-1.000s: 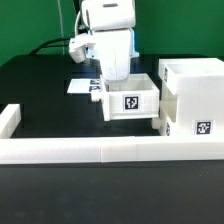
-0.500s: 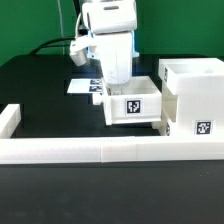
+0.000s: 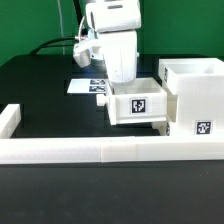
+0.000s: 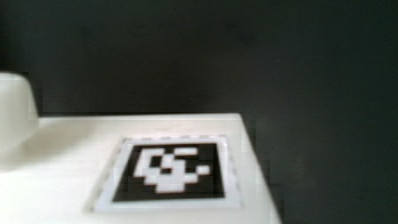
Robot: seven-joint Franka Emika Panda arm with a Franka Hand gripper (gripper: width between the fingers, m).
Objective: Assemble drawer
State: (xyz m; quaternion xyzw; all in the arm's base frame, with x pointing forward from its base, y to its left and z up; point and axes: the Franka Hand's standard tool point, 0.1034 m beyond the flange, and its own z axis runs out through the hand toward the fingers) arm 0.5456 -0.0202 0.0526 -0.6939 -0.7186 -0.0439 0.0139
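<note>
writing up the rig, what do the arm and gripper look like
The arm is glossy white, boxy with rounded edges. The gripper below is white too, its fingertips hidden behind the tray. A dark cable runs to its side. No markings show.

In the exterior view, with 12 o'clock taken as away from the camera, the housing point(image 3: 192, 92) stands on the surface point(image 3: 40, 95) at 3 o'clock of the tray point(image 3: 137, 104), the two touching. The arm point(image 3: 112, 40) rises over the tray's 11 o'clock side. The marker board point(image 3: 84, 86) lies flat on the surface at 10 o'clock of the tray, behind it. The wall strip point(image 3: 90, 151) runs across at 6 o'clock, before them all, and turns back toward 12 at its 9 o'clock end.
</note>
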